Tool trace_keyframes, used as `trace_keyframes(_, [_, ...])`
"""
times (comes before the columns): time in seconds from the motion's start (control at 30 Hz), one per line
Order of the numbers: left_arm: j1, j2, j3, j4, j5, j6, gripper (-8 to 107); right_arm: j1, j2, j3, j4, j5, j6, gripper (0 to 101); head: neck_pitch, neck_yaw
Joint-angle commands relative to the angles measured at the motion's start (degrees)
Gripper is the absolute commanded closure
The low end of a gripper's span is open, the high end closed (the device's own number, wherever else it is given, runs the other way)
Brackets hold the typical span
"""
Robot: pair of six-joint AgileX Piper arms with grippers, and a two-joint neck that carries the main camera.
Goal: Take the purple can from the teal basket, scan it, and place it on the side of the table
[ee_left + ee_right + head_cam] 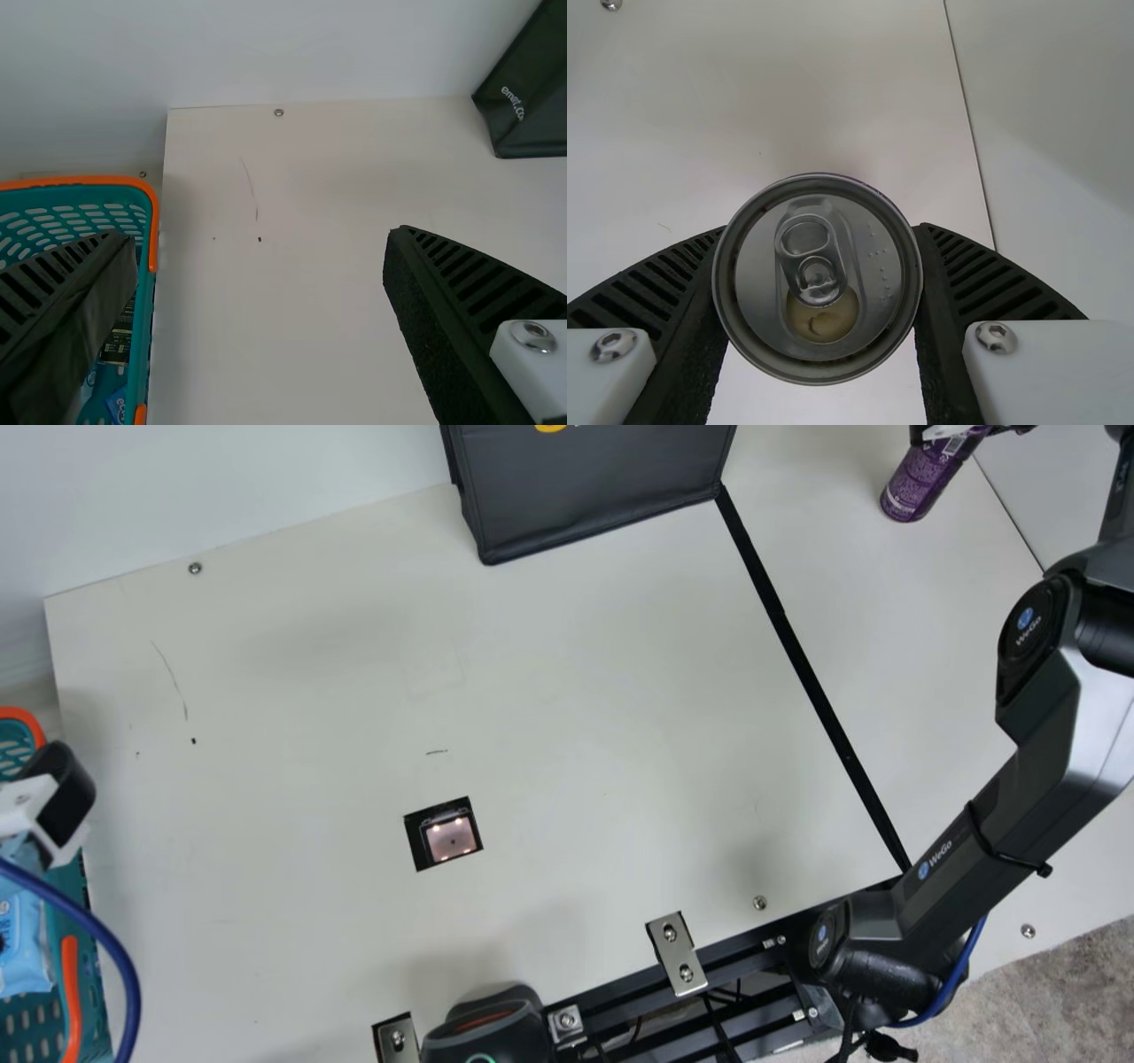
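counter (310, 691): cream, crossed by a black strip (797, 646); dark box (594, 491) at the far edge
floor (1063, 974): grey, speckled
left claw (64, 793): wide apart, at the teal basket (140, 336)
right claw (964, 432): clamped on the purple can (921, 483)
purple can: past the strip, on the right side; can't tell if it touches down

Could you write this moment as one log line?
Right claw: shut on purple can | Can: right side of table, beyond black strip | Left claw: open, near teal basket
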Motion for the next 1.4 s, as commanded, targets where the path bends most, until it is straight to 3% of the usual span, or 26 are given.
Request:
trace_keyframes(0.0, [0.0, 0.0, 0.0, 0.0, 0.0, 0.0, 9, 0.0, -0.1, 0.2, -0.3, -0.1, 0.1, 35, -1.7, -0.1])
trace_keyframes(0.3, [0.0, 0.0, 0.0, 0.0, 0.0, 0.0, 9, 0.4, -1.1, 1.3, -1.1, -1.3, 0.3, 6, -1.7, -0.1])
trace_keyframes(0.63, [0.0, 0.0, 0.0, 0.0, 0.0, 0.0, 9, 2.0, -7.2, 7.2, -2.8, -5.0, 1.1, 6, -1.7, -0.1])
trace_keyframes(1.1, [0.0, 0.0, 0.0, 0.0, 0.0, 0.0, 9, 6.6, -27.3, 27.9, -6.0, -11.0, 6.9, 6, -1.7, -0.1])
trace_keyframes(1.37, [0.0, 0.0, 0.0, 0.0, 0.0, 0.0, 9, 10.9, -40.2, 39.1, -9.4, -11.4, 13.2, 6, -1.7, -0.1])
